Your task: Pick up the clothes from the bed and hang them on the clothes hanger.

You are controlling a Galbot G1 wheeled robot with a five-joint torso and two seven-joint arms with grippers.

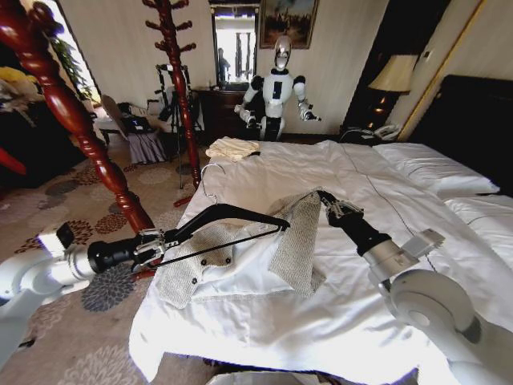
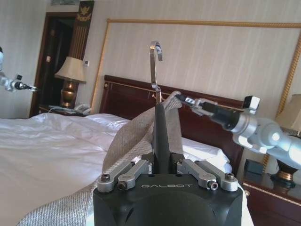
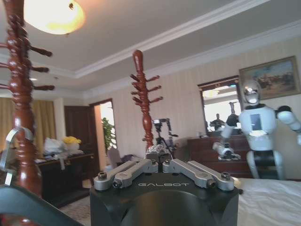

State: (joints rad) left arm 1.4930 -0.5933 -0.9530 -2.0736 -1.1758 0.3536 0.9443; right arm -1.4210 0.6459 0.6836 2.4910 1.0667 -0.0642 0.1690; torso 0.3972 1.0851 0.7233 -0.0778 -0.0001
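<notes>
Left gripper [image 1: 152, 245], low at the near left side of the bed, has its fingers pressed together on one end of the slim black shoulder-shaped clothes hanger [image 1: 228, 215], which it holds above the mattress; the thin silver wire hook [image 2: 155, 59] stands upright in the left wrist view. Right gripper [image 1: 327, 200], reaching in from the near right, pinches a raised fold of the grey-beige coarse-knit cardigan [image 1: 295, 241]; the fold is lifted against the hanger's far arm. The garment's remainder lies spread on the white duvet of the large bed [image 1: 385, 265], white lining upward. The knit does not yet rest over the hanger's shoulder. Beyond, a small cream-yellow folded cloth [image 1: 231, 148] sits at the far bed corner. A tall reddish-brown turned-wood coat stand [image 1: 178, 80] rises on the carpet to the left.
</notes>
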